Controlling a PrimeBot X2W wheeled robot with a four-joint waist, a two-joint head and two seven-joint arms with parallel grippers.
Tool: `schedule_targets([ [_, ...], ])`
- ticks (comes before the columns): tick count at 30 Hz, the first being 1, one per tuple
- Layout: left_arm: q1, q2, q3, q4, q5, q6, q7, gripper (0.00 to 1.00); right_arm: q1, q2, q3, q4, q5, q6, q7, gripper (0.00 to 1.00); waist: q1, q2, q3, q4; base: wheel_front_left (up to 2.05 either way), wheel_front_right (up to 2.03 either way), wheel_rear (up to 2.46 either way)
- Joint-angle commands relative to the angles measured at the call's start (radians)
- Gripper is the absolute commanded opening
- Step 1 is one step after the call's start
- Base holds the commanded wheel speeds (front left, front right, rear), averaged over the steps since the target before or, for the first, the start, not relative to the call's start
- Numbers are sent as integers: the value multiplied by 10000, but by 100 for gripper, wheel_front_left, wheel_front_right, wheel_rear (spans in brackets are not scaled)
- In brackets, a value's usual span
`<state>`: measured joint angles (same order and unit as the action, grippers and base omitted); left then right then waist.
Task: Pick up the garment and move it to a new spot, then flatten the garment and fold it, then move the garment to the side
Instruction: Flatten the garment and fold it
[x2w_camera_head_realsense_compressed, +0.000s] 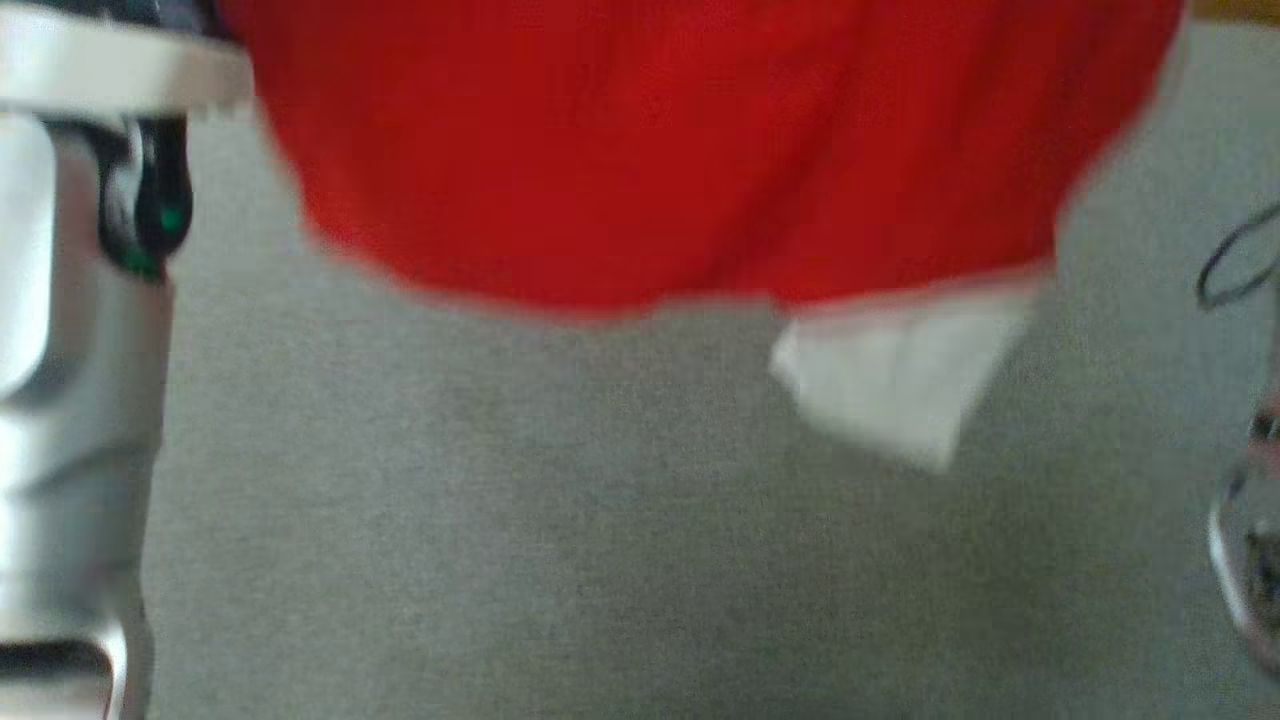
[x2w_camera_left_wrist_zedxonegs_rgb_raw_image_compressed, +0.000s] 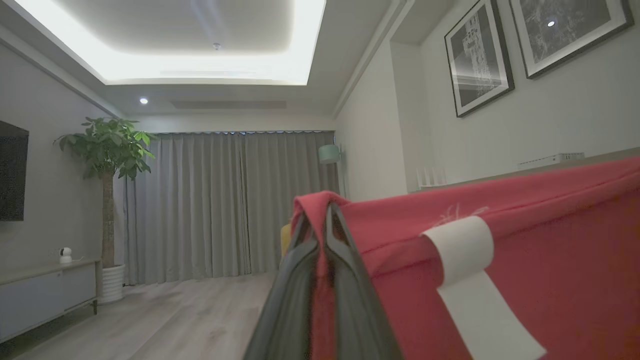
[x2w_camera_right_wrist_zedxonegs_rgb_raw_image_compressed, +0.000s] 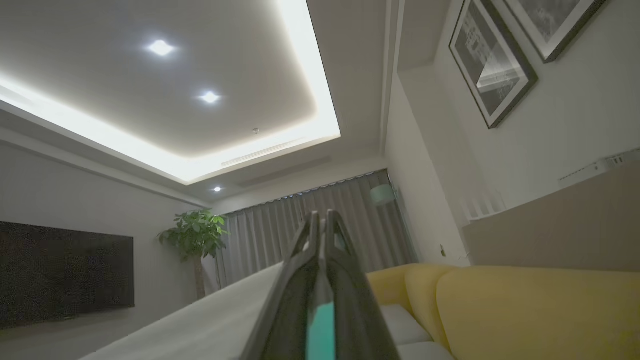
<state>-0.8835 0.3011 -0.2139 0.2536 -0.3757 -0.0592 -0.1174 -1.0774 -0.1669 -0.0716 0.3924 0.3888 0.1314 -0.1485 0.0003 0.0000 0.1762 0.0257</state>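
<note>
Holding: the garment (x2w_camera_left_wrist_zedxonegs_rgb_raw_image_compressed: 550, 260), red, is pinched at one edge by the left gripper (x2w_camera_left_wrist_zedxonegs_rgb_raw_image_compressed: 321, 212), its jaws closed tight on a fold of cloth.
Right gripper: the right gripper (x2w_camera_right_wrist_zedxonegs_rgb_raw_image_compressed: 320, 216) is seen with its fingers (x2w_camera_right_wrist_zedxonegs_rgb_raw_image_compressed: 302, 250) pressed together. White cloth is pinched between them, and a yellow sofa (x2w_camera_right_wrist_zedxonegs_rgb_raw_image_compressed: 525, 310) lies beyond.
Garment position: in the head view it is hung across the top of the frame, blurred, above a grey surface (x2w_camera_head_realsense_compressed: 500, 520). Whether the hem touches that surface cannot be told.
Marker: a white patch (x2w_camera_head_realsense_compressed: 900, 370) is shown at the lower hem, toward the robot's right.
Direction from gripper: in the left wrist view the cloth is spread away from the pinch to that view's right, with none to its left.
Long axis: the upper edge is drawn in a near-straight line from the pinch toward the right. The far end is carried by the right gripper.
Nearer arm: the left is on the cloth. The right is judged to be holding the far edge.
Stage: the carry to a new spot is judged under way; flattening and folding are not yet done.
</note>
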Motion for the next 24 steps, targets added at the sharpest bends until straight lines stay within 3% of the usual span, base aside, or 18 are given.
schedule_targets([
  [1, -972, 261, 401, -59, 158, 129, -404, 0, -925, 55, 27, -16, -115, -7, -409, 0, -3, 0, 722, -369, 0, 0, 0],
  [5, -1609, 11, 453, 537, 350, 236, -1159, 0, -1817, -60, -25, 675, -110, -7, -952, 0, -3, 0, 879, -585, 0, 0, 0],
  [9, -1034, -76, 730, 932, 243, 338, -1364, 0, -1415, -138, 36, 1039, 286, -7, -1076, 0, -3, 0, 771, -806, 0, 0, 0],
  [14, 1355, -346, 1214, 1323, -92, 466, -1433, 0, 1023, -241, 198, 1109, 939, -7, -1105, 0, -3, 0, 519, -1052, 0, 0, 0],
  [24, 6687, -2198, 2212, 2207, -271, -21, -1441, 0, 6878, 59, 807, 768, 2220, -7, -358, 0, -3, 0, -58, -1385, 0, 0, 0],
])
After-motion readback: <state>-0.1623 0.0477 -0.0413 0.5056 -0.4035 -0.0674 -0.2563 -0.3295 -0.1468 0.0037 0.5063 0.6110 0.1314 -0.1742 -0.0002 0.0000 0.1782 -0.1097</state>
